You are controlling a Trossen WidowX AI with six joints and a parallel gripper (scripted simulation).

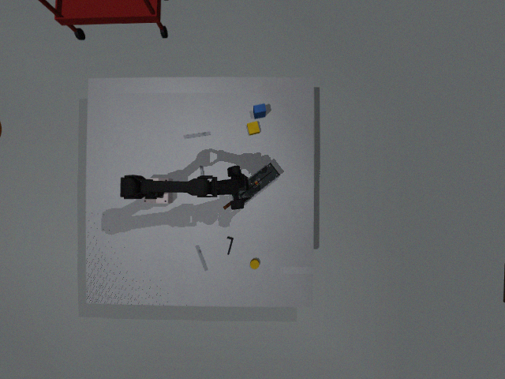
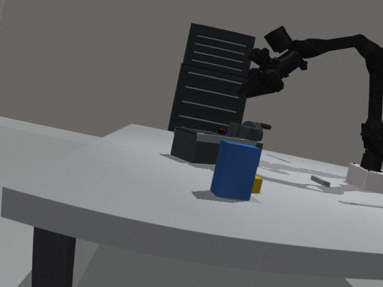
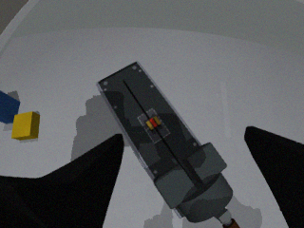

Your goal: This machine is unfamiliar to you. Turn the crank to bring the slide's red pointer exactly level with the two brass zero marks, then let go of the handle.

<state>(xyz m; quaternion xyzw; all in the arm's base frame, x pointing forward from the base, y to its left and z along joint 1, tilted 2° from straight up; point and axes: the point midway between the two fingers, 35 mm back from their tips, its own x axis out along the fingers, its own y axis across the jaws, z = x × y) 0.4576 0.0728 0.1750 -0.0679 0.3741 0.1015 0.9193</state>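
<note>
The machine, a long dark grey box (image 1: 267,173) (image 2: 182,143) (image 3: 119,90), lies diagonally on the table. The red pointer (image 3: 153,123) shows in a small window on its top, between two brass marks, and looks roughly in line with them; exact level is too small to tell. The crank disc (image 2: 252,127) (image 3: 206,201) is at the near end. Its orange-brown handle (image 1: 226,205) (image 2: 266,126) (image 3: 231,224) sticks out, partly cut off in the wrist view. My gripper (image 3: 185,136) (image 2: 242,93) is wide open and empty, above the machine and clear of the handle.
A blue block (image 1: 259,110) (image 2: 236,170) (image 3: 7,108) stands beside a yellow block (image 1: 253,128) (image 2: 257,184) (image 3: 26,125). A yellow cylinder (image 1: 254,264), a black L-shaped tool (image 1: 230,245) and grey bars (image 1: 196,135) (image 2: 320,180) lie around the arm. A red cart (image 1: 107,19) stands off the table.
</note>
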